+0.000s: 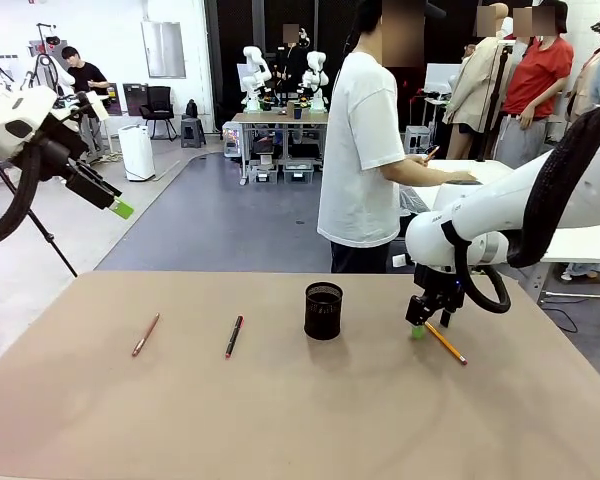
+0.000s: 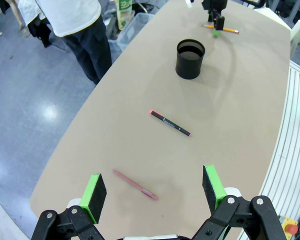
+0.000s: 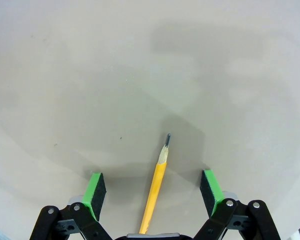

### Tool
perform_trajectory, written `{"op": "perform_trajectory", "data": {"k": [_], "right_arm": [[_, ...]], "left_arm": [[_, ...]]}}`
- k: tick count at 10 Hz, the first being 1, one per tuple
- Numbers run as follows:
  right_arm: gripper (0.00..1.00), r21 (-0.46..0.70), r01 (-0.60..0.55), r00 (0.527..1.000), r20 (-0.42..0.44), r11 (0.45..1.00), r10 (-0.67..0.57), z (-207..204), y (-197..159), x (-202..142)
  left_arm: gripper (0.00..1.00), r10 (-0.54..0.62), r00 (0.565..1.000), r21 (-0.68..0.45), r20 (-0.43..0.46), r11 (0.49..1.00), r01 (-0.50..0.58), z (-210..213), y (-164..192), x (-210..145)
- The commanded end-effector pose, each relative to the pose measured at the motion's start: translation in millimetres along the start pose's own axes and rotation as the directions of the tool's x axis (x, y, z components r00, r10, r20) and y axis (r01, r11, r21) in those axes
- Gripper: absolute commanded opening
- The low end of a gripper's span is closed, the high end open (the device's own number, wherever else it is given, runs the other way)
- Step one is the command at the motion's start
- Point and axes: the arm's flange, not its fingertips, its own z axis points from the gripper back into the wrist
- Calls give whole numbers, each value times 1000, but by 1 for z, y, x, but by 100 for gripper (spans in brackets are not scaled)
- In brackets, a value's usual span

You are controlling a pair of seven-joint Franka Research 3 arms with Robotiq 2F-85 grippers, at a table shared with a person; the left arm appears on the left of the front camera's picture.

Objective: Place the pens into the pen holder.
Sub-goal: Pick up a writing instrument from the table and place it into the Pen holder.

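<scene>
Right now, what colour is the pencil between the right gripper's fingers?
The pencil is yellow-orange, with a dark tip; the right wrist view shows it best.

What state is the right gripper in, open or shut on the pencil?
Open: the right gripper has its green pads apart, one either side of the yellow pencil lying on the table.

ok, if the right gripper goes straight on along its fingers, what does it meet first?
The yellow pencil: it lies between the pads of the open right gripper, with the table directly under it. Depth is hard to judge, but the pads look close to the table.
</scene>
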Motion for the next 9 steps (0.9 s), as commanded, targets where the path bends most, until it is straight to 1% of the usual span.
{"op": "perform_trajectory", "data": {"k": [1,5,6,9], "right_arm": [[84,-58,-8,1000,11,998,9,-2,2,-4],[4,-42,-1,1000,-2,999,1,-1,2,-4],[0,-40,-1,1000,-5,999,0,-2,4,-5],[0,-43,-9,1000,-25,999,8,-3,7,-4]], "left_arm": [[100,-4,1000,-4,3,1000,4,1,1,0],[100,-4,1000,-4,3,1000,4,1,1,0],[100,-4,1000,-4,3,1000,4,1,1,0],[100,-4,1000,-4,3,1000,4,1,1,0]]}}
